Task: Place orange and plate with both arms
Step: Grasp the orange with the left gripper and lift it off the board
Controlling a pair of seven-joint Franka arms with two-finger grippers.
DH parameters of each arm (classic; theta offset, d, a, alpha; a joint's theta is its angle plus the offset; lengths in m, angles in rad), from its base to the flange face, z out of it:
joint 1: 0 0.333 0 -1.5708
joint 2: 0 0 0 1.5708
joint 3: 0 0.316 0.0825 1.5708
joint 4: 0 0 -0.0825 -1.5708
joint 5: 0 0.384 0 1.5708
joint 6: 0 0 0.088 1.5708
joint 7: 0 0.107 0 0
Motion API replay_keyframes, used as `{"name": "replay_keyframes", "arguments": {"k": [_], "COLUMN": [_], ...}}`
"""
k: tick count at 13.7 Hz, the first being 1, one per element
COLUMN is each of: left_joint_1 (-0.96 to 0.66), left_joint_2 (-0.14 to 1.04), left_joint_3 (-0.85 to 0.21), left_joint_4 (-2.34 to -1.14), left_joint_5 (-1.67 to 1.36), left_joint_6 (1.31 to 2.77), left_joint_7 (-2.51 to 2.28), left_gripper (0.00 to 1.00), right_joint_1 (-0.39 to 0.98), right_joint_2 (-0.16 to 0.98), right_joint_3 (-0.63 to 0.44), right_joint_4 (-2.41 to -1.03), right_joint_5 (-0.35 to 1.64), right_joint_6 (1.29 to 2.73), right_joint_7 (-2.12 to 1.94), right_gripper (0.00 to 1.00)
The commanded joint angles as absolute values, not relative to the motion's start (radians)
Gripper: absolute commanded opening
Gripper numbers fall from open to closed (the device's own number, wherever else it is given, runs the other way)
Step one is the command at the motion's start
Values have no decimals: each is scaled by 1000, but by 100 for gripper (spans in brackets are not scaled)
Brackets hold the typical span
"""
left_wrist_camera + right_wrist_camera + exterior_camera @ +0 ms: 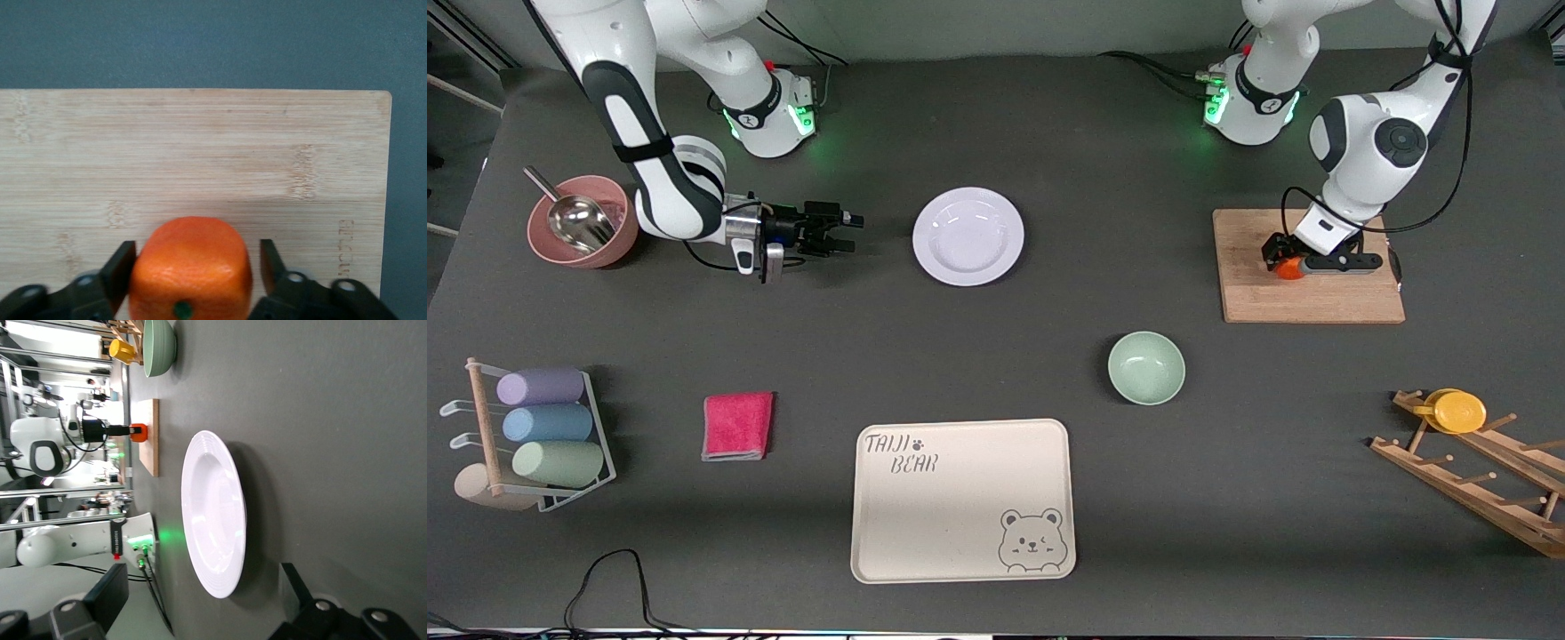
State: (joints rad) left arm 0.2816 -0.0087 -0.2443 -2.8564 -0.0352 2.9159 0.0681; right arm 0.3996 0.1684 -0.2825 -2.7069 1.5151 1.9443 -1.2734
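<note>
The orange (1287,269) (190,267) sits on the wooden cutting board (1316,302) (200,153) at the left arm's end of the table. My left gripper (1282,264) (197,250) is down over it, open, a finger on each side. One finger touches the peel and a slim gap shows at the other. The white plate (967,236) (213,513) lies flat mid-table. My right gripper (851,233) (200,583) hangs low beside the plate, toward the right arm's end, turned sideways. It is open, empty and apart from the rim.
A pale green bowl (1146,367) and a cream bear-print tray (960,533) lie nearer the front camera. A pink bowl with a metal scoop (583,222), a red cloth (736,427) and a cup rack (543,436) occupy the right arm's end. A wooden rack carries a yellow cup (1458,411).
</note>
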Motion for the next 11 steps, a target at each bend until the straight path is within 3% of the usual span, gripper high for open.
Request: {"name": "replay_keyframes", "arguments": {"k": [1,3,5,8,11], "left_joint_1": [264,262,259,206,152], "left_joint_2": [-60,-78,-153,-302,-350], "left_joint_3": [-242,-242,-247,-249,-248], "left_joint_4": [-2936,-2927,-2896,-2759,-2512], "left_joint_5": [-29,-29,-29,-52,-184], "left_joint_6": [2954,2944,2840,2477,2071], "left_joint_7": [60,61,74,75,66], "left_gripper": [0,0,0,0,0], "right_joint_1": [400,388,379,377,377], "right_joint_2": [265,300,320,347,362], "right_joint_3": [-288,-287,-287,-287,-287], "right_joint_4": [-2688,-2683,-2681,-2677,-2677], "right_joint_5": [1584,1585,1585,1585,1585], "right_joint_6": [1867,1855,1855,1853,1853], "right_joint_7": [-1345,-1345,-1345,-1345,-1347], "right_gripper": [100,100,100,100,100]}}
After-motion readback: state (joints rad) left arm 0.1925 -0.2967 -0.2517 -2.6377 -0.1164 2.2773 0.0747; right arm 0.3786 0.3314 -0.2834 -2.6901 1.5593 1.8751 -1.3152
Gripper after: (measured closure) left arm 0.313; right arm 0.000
